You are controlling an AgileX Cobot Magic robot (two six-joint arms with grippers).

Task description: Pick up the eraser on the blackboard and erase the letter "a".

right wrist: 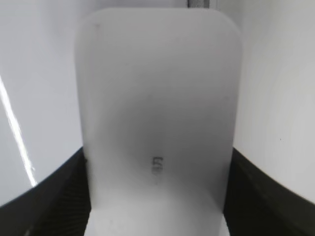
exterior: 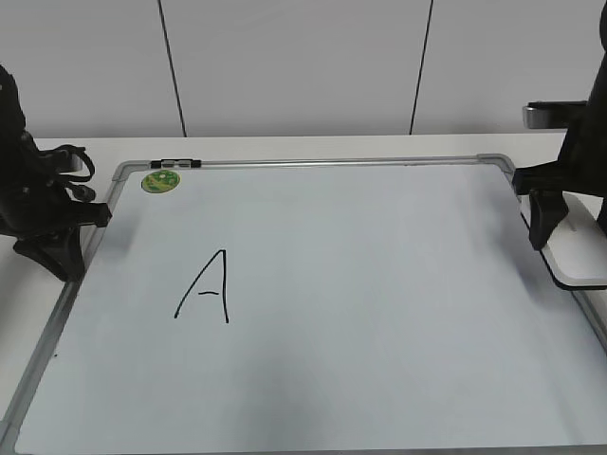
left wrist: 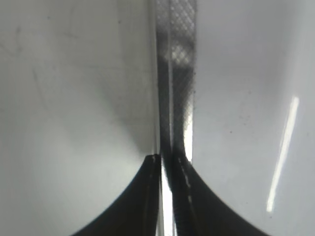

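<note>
Two arms at the blackboard [exterior: 313, 379] edges: right gripper [right wrist: 157, 196] straddles the eraser [right wrist: 157, 98], gripping it, left gripper [left wrist: 170, 162] pinched closed on nothing; next, lower eraser, though only a capital A [exterior: 207, 287] shows.

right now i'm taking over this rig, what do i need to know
Left gripper: shut, holding nothing, over the blackboard frame on its left side.
Right gripper: shut on the eraser, fingers against both its long sides, raised at the board's right edge.
Board: the only writing in view is a capital A, whole; no lowercase "a" shows.
Done: eraser gripped.
Left: confirm which letter is meant before wiping, then carry the eraser there.
</note>
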